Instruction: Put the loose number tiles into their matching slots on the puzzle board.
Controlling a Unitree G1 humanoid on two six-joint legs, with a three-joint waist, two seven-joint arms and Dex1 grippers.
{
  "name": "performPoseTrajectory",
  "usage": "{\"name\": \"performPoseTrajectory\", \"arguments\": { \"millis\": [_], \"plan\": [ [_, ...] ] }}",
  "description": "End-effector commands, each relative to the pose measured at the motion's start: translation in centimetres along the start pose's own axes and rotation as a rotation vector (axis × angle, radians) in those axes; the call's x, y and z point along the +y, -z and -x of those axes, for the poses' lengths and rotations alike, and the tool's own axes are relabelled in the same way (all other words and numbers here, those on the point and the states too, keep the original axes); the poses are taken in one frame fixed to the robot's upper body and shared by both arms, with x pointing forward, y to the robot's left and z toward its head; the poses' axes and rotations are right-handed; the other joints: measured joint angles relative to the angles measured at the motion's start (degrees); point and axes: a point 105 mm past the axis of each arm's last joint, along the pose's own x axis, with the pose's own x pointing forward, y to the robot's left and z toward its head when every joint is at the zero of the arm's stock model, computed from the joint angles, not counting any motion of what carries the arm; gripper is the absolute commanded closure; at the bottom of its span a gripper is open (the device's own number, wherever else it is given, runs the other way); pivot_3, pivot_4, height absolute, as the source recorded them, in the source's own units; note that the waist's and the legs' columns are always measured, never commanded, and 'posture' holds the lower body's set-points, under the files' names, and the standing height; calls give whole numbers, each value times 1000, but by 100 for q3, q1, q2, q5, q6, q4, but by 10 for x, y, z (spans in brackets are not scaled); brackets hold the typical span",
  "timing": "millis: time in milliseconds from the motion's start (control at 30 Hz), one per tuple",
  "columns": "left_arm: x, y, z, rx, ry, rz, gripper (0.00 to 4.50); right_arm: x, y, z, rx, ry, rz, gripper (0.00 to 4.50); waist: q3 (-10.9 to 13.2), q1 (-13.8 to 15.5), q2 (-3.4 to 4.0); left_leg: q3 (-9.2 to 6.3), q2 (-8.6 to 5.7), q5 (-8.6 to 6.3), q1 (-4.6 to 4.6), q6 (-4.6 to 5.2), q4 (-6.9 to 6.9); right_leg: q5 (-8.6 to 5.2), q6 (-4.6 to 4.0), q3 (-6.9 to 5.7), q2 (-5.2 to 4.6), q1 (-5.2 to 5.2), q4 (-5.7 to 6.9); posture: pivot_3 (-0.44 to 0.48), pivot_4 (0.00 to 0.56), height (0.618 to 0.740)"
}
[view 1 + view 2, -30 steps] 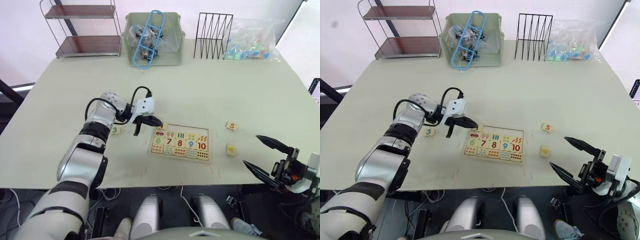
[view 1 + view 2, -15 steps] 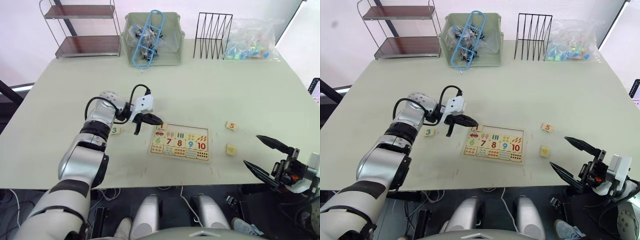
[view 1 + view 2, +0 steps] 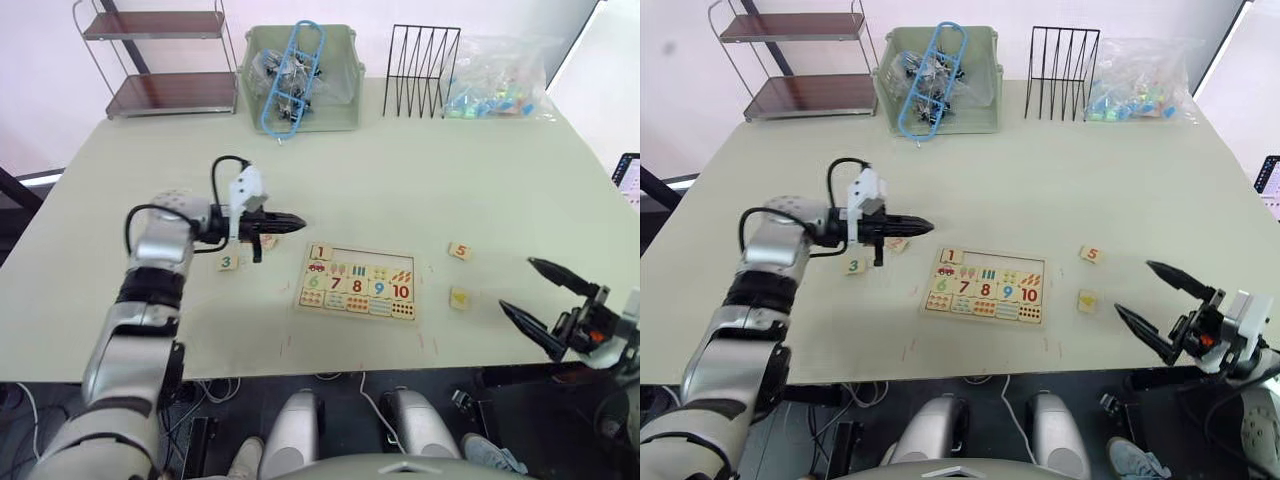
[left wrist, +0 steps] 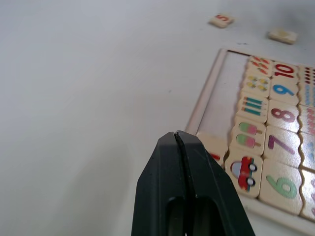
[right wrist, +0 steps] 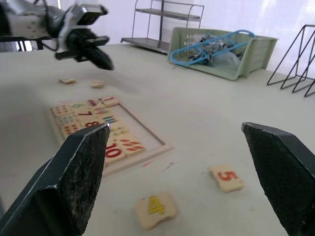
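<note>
A: The left gripper (image 3: 290,222) is closed and empty, above the table's (image 3: 420,180) left half; tile 1 (image 3: 320,252) sits in the puzzle board's (image 3: 358,284) top-left slot.

B: Tiles 3 (image 3: 228,263), 5 (image 3: 460,251) and 4 (image 3: 461,297) lie loose. The right gripper (image 3: 1160,305) is wide open at the right edge; its fingers are clear of 4.

We see a pale-wood puzzle board (image 3: 358,281) carrying a red 1, green 6, red 7 and 8, blue 9 and red 10. Loose pale tiles: green 3 (image 3: 228,263), orange 5 (image 3: 460,251), yellow 4 (image 5: 155,208). We note the left gripper (image 4: 176,136) has glossy black fingers; the bin (image 3: 300,75) is pale green.
</note>
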Motion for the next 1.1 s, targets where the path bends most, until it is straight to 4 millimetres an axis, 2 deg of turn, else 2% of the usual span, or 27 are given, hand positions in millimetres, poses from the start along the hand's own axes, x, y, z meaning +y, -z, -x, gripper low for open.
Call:
{"name": "performPoseTrajectory", "arguments": {
  "millis": [33, 233, 367, 533, 567, 600, 633, 833, 1100],
  "plan": [
    [3, -13, 17, -63, -123, -14, 4472, -8, -8, 8, -27, 28, 29, 0, 0, 42, 0, 0, 0, 0, -3, 0, 0, 0, 0, -4, 0, 1, -1, 0, 150, 740],
    [-6, 1, 46, -91, -299, 23, 4472, -6, -5, 16, 4, 25, 10, 0, 1, 69, 2, -9, 0, 0, -4, 0, 0, 0, 0, -5, -14, 1, -3, 0, 150, 740],
    [-28, 13, 71, -126, -361, 126, 4472, -7, -3, 23, 42, 11, 0, 0, 2, 5, 7, -5, 18, 0, 1, 0, -4, 0, 0, -2, -18, 1, -2, 0, 150, 740],
    [-52, 34, 99, -79, -457, 210, 4472, -11, -3, 27, 55, 19, -11, 0, 2, 12, 11, -2, 26, -1, 4, 0, -7, -1, -1, -2, -16, 1, -4, 0, 150, 740],
    [-57, 38, 105, -71, -487, 226, 3897, -12, -2, 27, 64, 13, -16, 0, 2, 20, 12, 3, 26, -1, 6, -1, -7, -1, -1, 1, -18, 1, -5, 0, 150, 740],
    [-60, 42, 110, -73, -525, 242, 3674, -12, 1, 28, 83, 4, -32, 0, 2, 20, 11, 3, 26, -1, 6, -1, -7, -1, -1, 1, -18, 1, -5, 0, 150, 740],
    [-63, 46, 115, -68, -557, 252, 3207, -11, 4, 29, 102, -9, -47, 0, 2, 23, 13, 3, 26, -1, 5, -1, -7, -1, -1, 0, -18, 1, -7, 0, 150, 740],
    [-87, 69, 133, -80, -663, 339, 113, -19, 14, 41, 170, -1, -99, 0, 1, 61, 13, 7, 23, -2, 5, 2, -7, -3, -4, -1, -23, 3, -12, 0, 150, 740],
    [-121, 85, 149, -100, -714, 401, 43, -42, 22, 53, 180, 84, -100, 0, 1, 23, 13, 25, 25, -9, 9, 10, -7, -16, -24, 5, -22, 2, -13, 0, 150, 740]
  ]
}}
